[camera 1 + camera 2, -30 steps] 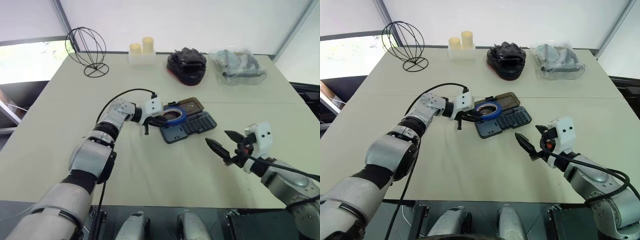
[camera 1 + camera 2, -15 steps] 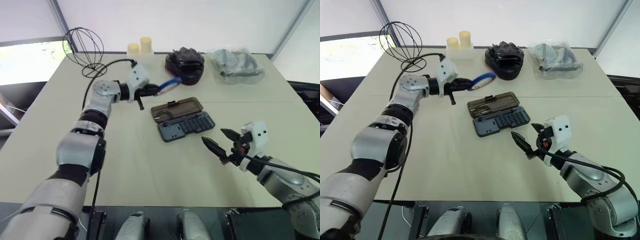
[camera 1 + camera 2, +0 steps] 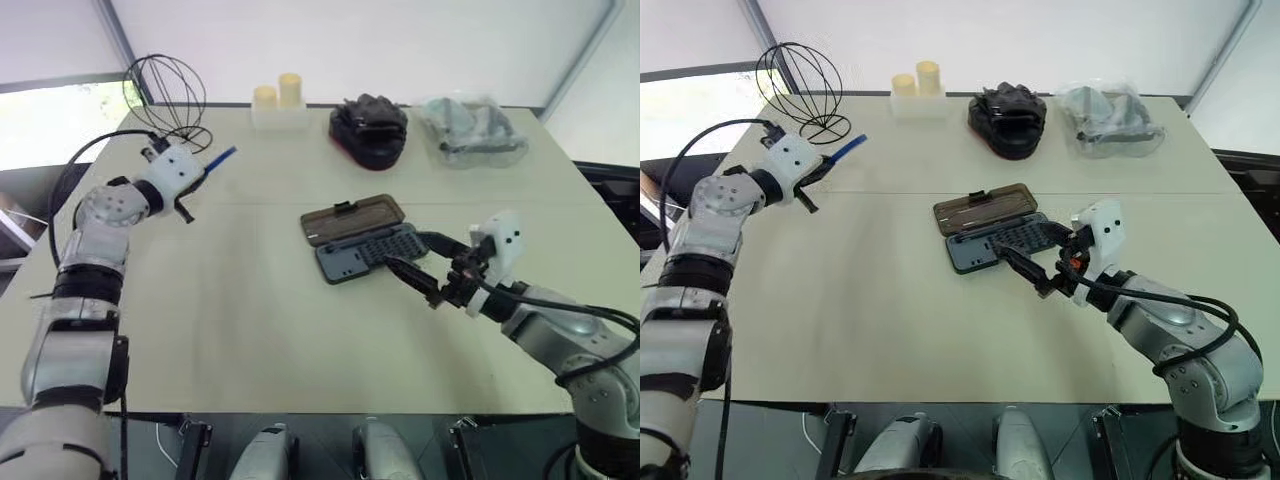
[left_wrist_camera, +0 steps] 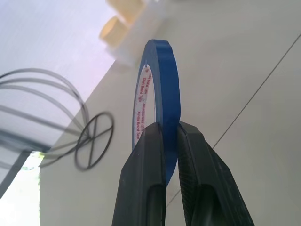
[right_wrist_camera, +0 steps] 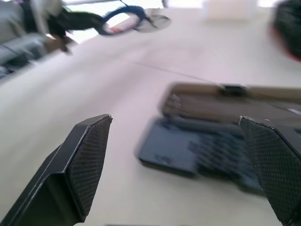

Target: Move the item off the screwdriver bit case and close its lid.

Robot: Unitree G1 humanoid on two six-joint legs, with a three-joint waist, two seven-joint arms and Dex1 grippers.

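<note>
Landmark: you can take the screwdriver bit case point(image 3: 365, 250) as reference; it lies open near the middle of the table point(image 3: 250, 330).
Open room: you have bare tabletop on the near side of the case and all the way out to its left; nothing lies between the case and the table's near edge.
Far edge: beyond the case stand two pale candles point(image 3: 277, 92), a black bundle of gloves point(image 3: 370, 128) and a clear plastic bag point(image 3: 470, 130); a wire sphere stand point(image 3: 168, 95) sits beyond and well left of the case.
Lid: the lid point(image 3: 352, 219) lies flat on the case's far side, hinged back, smoky brown, latch tab on its far edge.
Left gripper: your left gripper point(image 4: 170, 141) is pinched on the rim of the blue tape ring point(image 4: 157, 101); fingers point(image 4: 146, 183) press both flat faces.
Tape position: the ring is held in the air, well left of the case and slightly beyond it, close to the wire stand, clear of the table.
Right gripper: your right gripper point(image 3: 415, 268) stands wide apart, holding nothing.
Right gripper vs case: it sits just at the case's right end, fingertips pointing toward the base; they are up in the air, not touching it.
</note>
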